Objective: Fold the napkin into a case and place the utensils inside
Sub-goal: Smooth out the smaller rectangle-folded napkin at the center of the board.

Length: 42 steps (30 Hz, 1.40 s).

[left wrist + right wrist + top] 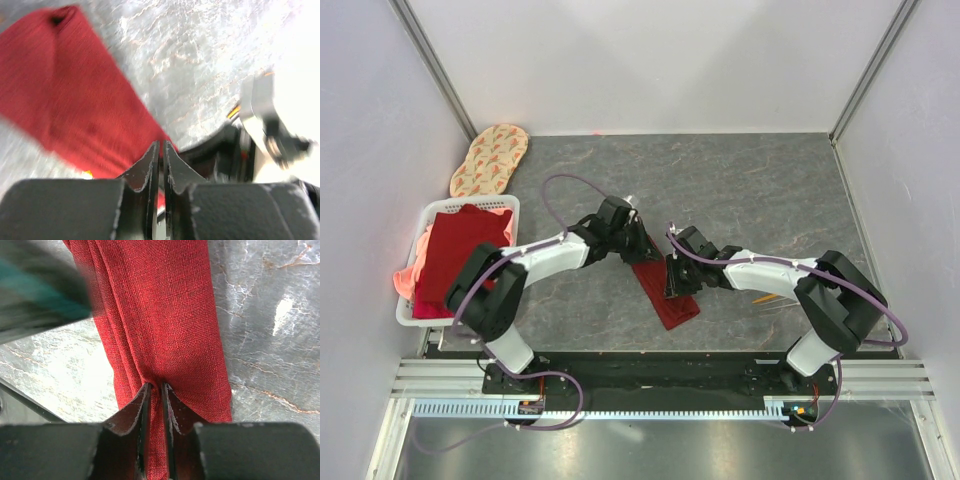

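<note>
The napkin (665, 295) lies folded into a long narrow strip on the grey surface (750, 190), slanting between the two arms. The right gripper (156, 390) pinches a fold at its near end. The left gripper (161, 150), pressed together and empty, moves above the napkin. The utensils (767, 298) lie partly hidden under the right arm, apart from the napkin.

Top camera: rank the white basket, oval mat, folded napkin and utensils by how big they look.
1. white basket
2. oval mat
3. folded napkin, partly covered, so it is close to the mat
4. utensils, mostly hidden; only a sliver shows
</note>
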Each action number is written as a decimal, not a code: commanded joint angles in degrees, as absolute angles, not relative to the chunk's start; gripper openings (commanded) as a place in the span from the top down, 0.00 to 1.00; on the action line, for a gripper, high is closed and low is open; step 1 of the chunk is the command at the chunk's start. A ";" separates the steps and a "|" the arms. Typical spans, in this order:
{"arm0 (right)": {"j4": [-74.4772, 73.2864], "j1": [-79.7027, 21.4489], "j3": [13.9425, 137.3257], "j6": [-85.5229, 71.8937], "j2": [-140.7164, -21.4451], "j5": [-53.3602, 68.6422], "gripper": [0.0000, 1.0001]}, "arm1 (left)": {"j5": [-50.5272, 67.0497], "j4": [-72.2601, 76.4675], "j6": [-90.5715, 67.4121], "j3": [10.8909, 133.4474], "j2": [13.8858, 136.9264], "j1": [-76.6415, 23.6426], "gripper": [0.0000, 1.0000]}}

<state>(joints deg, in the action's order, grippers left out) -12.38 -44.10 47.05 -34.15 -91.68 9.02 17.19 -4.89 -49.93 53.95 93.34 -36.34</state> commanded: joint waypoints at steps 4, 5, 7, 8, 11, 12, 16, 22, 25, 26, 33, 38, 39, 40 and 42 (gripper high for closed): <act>-15.72 -44.56 48.77 -32.70 -87.90 6.77 0.70 | 19.79 -3.60 -45.80 50.99 100.55 -36.39 0.90; -16.60 -44.82 49.30 -31.91 -87.46 6.59 0.64 | 19.69 -3.60 -45.62 50.19 100.46 -36.04 0.90; -19.23 -45.87 51.49 -30.24 -87.10 6.24 0.59 | 19.69 -3.17 -45.27 48.79 100.20 -35.77 0.90; -20.03 -46.40 52.29 -28.67 -87.19 5.63 0.54 | 19.69 -2.99 -45.09 48.61 100.28 -35.68 0.90; -22.58 -48.86 55.45 -25.94 -88.50 3.09 0.46 | 20.91 -1.94 -45.26 48.43 100.72 -35.68 0.91; -23.20 -50.09 56.33 -25.49 -89.46 1.68 0.45 | 21.27 -1.50 -45.44 48.34 100.90 -35.68 0.91; -24.16 -51.50 59.23 -23.29 -92.37 -1.93 0.41 | 22.67 -0.26 -46.32 47.03 101.07 -35.33 0.91; -24.35 -53.08 59.94 -21.10 -95.97 -4.83 0.40 | 25.74 3.77 -47.63 45.18 101.16 -33.93 0.91; -24.34 -54.66 59.94 -20.92 -97.12 -6.15 0.40 | 26.37 5.18 -48.16 44.39 101.34 -33.40 0.91; -24.43 -55.10 59.94 -20.92 -97.29 -6.50 0.40 | 26.54 5.53 -48.43 44.21 101.34 -33.05 0.91; -25.22 -60.11 60.12 -25.66 -98.88 -10.89 0.40 | 28.48 8.44 -51.68 43.07 100.11 -31.90 0.91; -26.81 -62.57 61.08 -28.39 -100.28 -16.34 0.39 | 29.00 10.11 -53.35 42.28 100.46 -31.29 0.91; -26.98 -63.19 61.17 -29.26 -100.28 -17.57 0.39 | 29.09 10.46 -53.52 42.01 100.55 -31.20 0.91; -27.33 -63.45 61.61 -29.53 -100.28 -17.75 0.38 | 29.53 11.07 -53.79 41.92 100.81 -31.20 0.91; -27.60 -63.98 62.05 -30.14 -99.85 -18.45 0.38 | 29.71 11.51 -54.05 41.66 101.16 -31.20 0.91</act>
<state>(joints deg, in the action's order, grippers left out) -24.88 -62.48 59.90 -26.79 -99.50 -15.14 29.93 8.82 -52.05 42.63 100.66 -31.79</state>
